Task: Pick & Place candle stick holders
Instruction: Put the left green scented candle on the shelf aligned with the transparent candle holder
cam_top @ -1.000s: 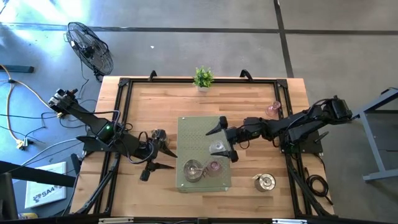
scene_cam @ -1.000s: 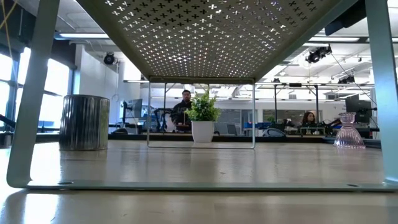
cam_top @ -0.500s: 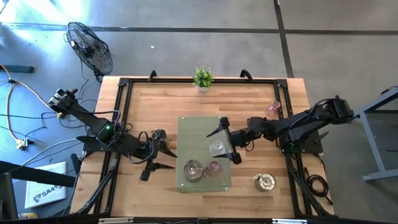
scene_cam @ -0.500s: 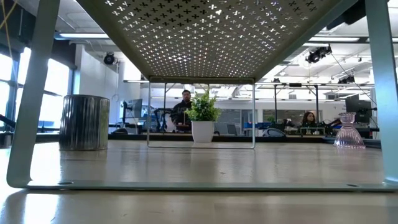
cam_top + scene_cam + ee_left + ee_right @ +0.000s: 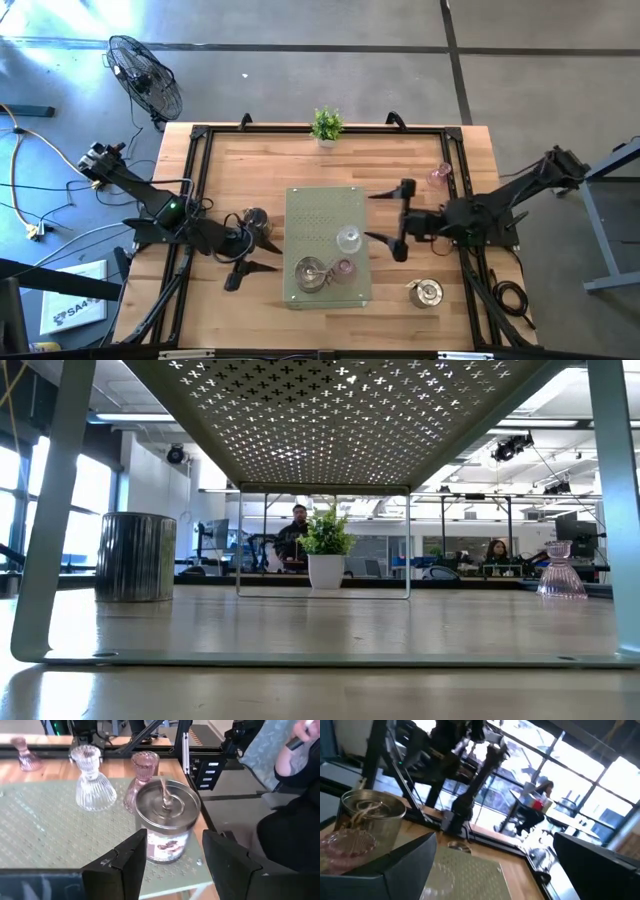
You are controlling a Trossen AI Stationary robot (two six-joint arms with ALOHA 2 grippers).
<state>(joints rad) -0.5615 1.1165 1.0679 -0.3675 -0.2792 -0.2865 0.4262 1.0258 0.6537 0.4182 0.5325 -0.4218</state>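
Right gripper (image 5: 368,217) has its jaws spread wide with nothing between them. It sits just off the right edge of the green perforated stand (image 5: 305,205), fingertips pointing toward the stand. Straight ahead of it on the stand is the clear glass holder (image 5: 348,238), close but not touching. Further across the stand, toward the near edge, are a silver holder (image 5: 310,272) and a pink glass holder (image 5: 343,268), side by side. So three holders are on the stand and three are still on bare table. Two of the loose ones are on the right arm's side: a pink glass holder (image 5: 440,176) toward the far edge and a silver holder (image 5: 426,292) toward the near edge. Both lie behind the right fingertips, nearer the arm's base, well apart and on opposite sides of the arm. Likely next pick means turning away from the stand to one of them; both stand upright, so a side-on or top-down approach would do. Left gripper (image 5: 266,256) is partly open and empty, by the stand's left edge and aimed at the stand. The third loose silver holder (image 5: 254,218) is just beside it on its far side, so that one is the left arm's.
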